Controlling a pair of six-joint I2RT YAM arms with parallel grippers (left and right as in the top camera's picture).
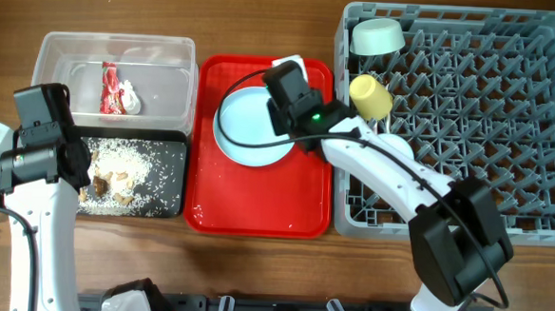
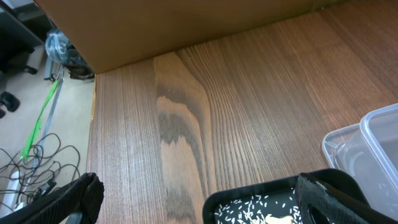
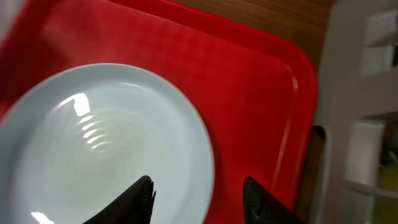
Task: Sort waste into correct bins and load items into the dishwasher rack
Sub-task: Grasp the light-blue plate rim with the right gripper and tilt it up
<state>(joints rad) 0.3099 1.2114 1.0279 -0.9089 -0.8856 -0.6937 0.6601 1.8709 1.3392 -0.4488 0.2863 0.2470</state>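
Right fingers (image 3: 140,198): parted partway, nothing gripped, held above the plate (image 3: 106,143) rim.
Left fingers (image 2: 78,196): spread wide, empty, above the table left of the black tub (image 2: 267,186).
Plate: laid on the red tray (image 1: 256,207), left of the rack (image 1: 508,120).
Rack: cup (image 1: 371,97) and bowl (image 1: 377,35) set in its far-left corner.

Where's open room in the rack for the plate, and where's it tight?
The rack is free across its right half, beyond the yellow cup. Its far-left corner is crowded: mint bowl and cup sit close together. The right arm overhangs its near-left part. Red tray: the strip nearer than the plate is bare.
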